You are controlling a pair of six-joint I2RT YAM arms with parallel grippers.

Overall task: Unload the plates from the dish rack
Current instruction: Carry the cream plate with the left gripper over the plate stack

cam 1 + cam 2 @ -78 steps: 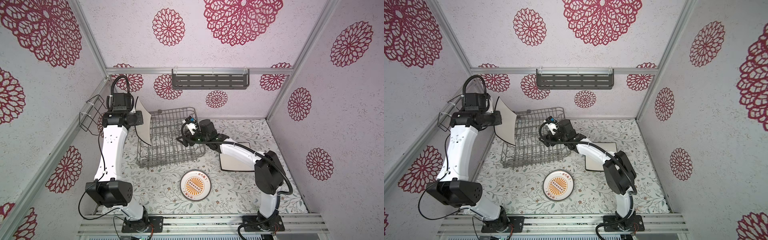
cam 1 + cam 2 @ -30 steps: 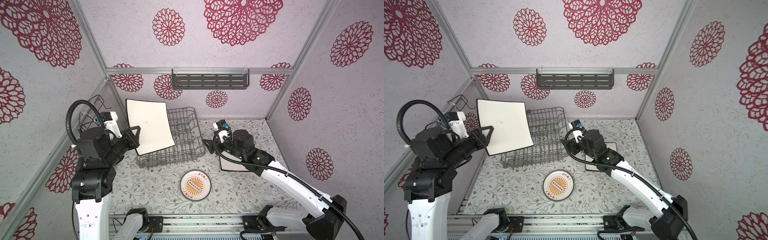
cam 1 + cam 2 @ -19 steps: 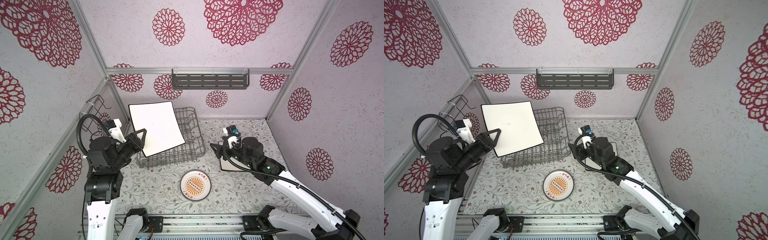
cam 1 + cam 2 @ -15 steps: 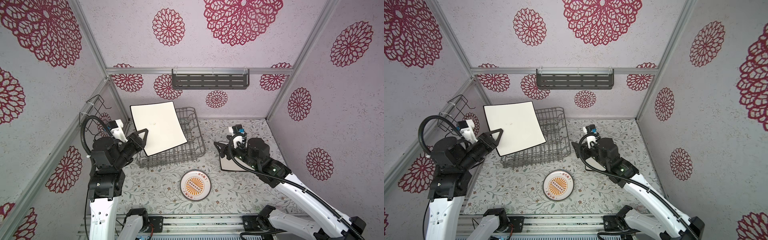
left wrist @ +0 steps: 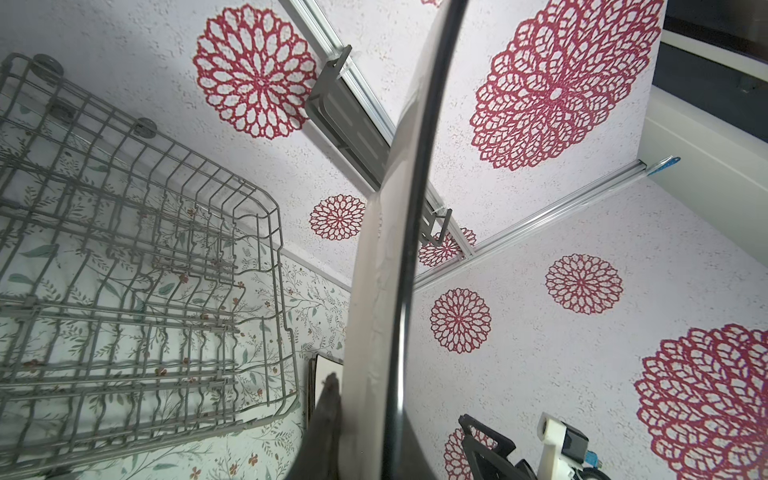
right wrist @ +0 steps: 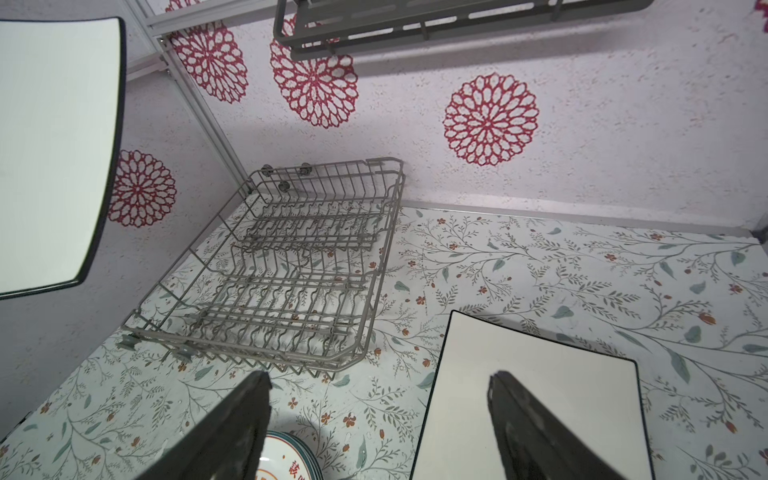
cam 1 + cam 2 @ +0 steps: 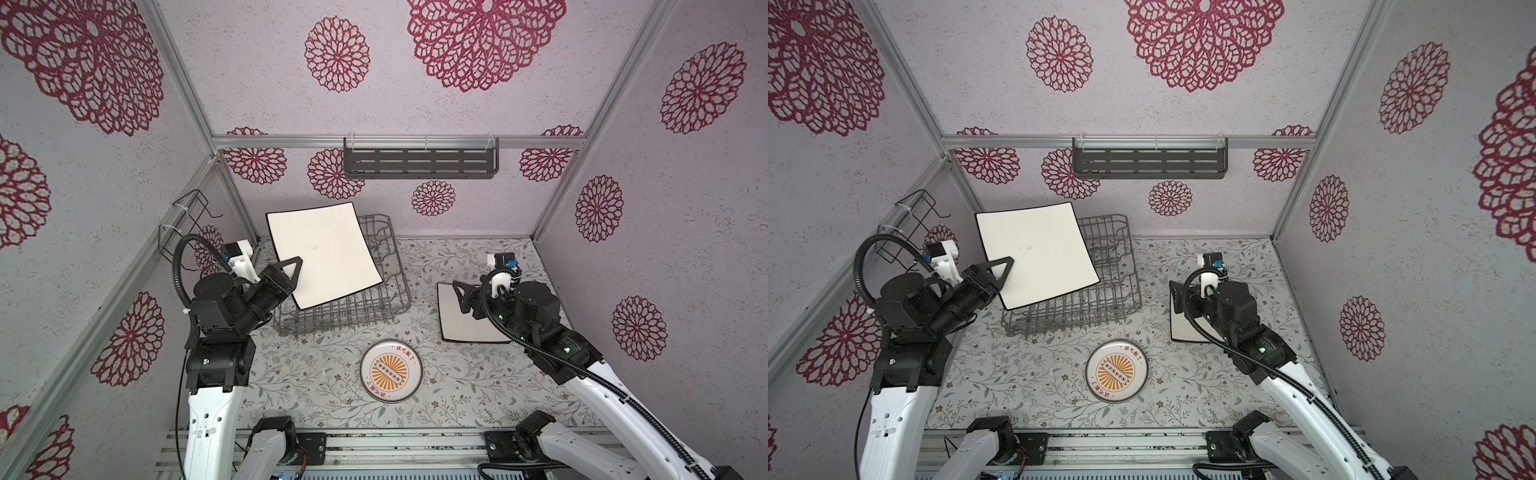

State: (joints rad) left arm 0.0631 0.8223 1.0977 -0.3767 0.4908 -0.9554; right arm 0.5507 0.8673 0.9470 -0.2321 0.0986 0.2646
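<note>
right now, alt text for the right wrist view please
The large grey wire dish rack stands empty on the floral tabletop. The open right gripper hovers by a square white black-rimmed plate lying flat; a matching plate hangs aloft.

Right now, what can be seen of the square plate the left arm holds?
The square plate is white, glossy like glazed ceramic, with a thin black rim and slightly bowed edges. It hangs tilted in the air, clear of the dish rack, touching only the left gripper, whose jaws clamp one edge.
</note>
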